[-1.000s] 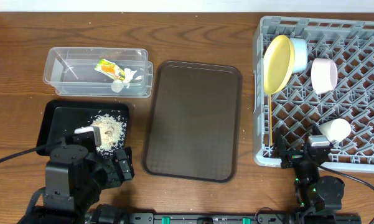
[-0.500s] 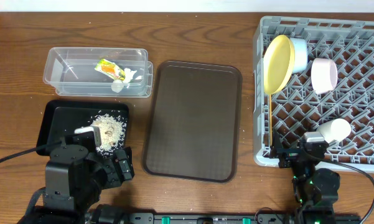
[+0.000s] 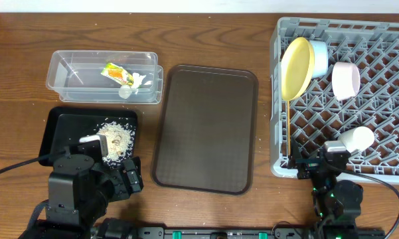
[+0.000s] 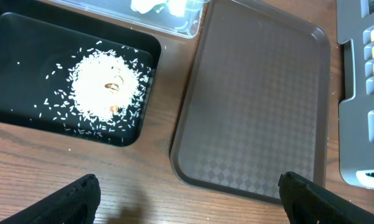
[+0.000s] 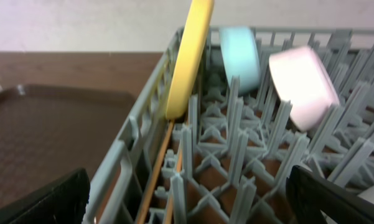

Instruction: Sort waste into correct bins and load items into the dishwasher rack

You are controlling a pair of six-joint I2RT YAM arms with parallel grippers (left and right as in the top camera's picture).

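yellow plate [image 5: 190,56] upright in rack [image 5: 236,134], ahead of spread right end effector [image 5: 187,213]

The left arm [image 3: 73,192] sits folded low at the near edge of the table [image 3: 206,40], toward its left corner. The left gripper [image 4: 188,200] stands wide apart and empty, and its dark fingers [image 4: 74,196] show only as tips at the bottom corners of the wrist view. The right arm [image 3: 337,199] crouches at the same near edge toward the right corner, and the right gripper [image 5: 188,202] is likewise spread wide and empty, with its fingers [image 5: 43,199] far apart.
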